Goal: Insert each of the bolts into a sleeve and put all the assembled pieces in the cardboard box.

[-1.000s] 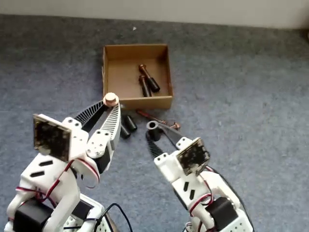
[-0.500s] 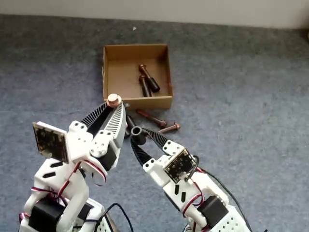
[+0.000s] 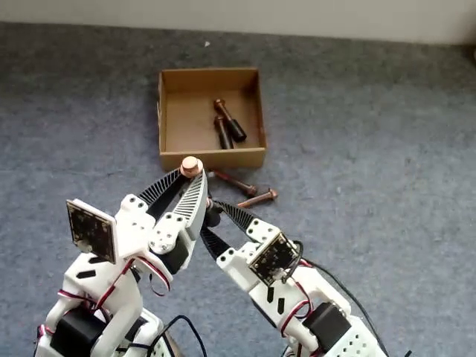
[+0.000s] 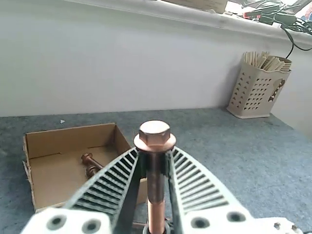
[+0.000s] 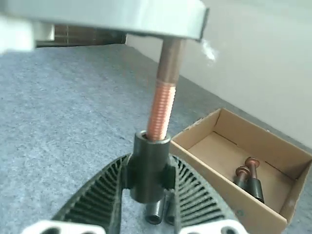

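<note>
while the copper bolt (image 4: 154,137) is held upright, pinched between the fingers of the left gripper (image 4: 155,158), its threaded tip is set into the top of the black sleeve (image 5: 148,155). the sleeve is squeezed between the fingers of the right gripper (image 5: 148,169), near the cardboard box (image 3: 210,72). two finished pieces (image 3: 225,126) are laid inside the box, and two loose bolts (image 3: 247,189) are seen on the carpet (image 3: 372,149) beside it.
</note>
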Controlling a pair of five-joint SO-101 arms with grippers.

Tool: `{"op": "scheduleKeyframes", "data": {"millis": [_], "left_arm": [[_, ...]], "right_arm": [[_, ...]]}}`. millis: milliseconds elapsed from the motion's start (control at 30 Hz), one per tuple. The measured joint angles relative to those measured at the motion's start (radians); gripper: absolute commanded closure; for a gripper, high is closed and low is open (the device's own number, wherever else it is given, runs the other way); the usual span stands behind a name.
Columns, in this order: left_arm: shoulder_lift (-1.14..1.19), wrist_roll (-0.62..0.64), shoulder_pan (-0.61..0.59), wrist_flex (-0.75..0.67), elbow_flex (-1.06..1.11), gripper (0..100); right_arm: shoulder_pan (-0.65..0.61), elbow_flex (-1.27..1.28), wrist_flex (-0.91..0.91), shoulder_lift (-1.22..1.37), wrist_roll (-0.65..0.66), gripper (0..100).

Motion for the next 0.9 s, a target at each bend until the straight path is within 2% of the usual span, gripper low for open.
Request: {"op": "scheduleKeyframes", "data": {"millis": [733,900], "left_arm": [[-0.008,-0.014,0.02,0.0,0.029,99],[-0.018,-0.107,0.057,-0.002,0.057,87]], "right_arm": [[0.026,-0.005,0.0,0.0,0.002,99.3],[0.026,-0.005,0.0,0.002,0.002,99.3]]}}
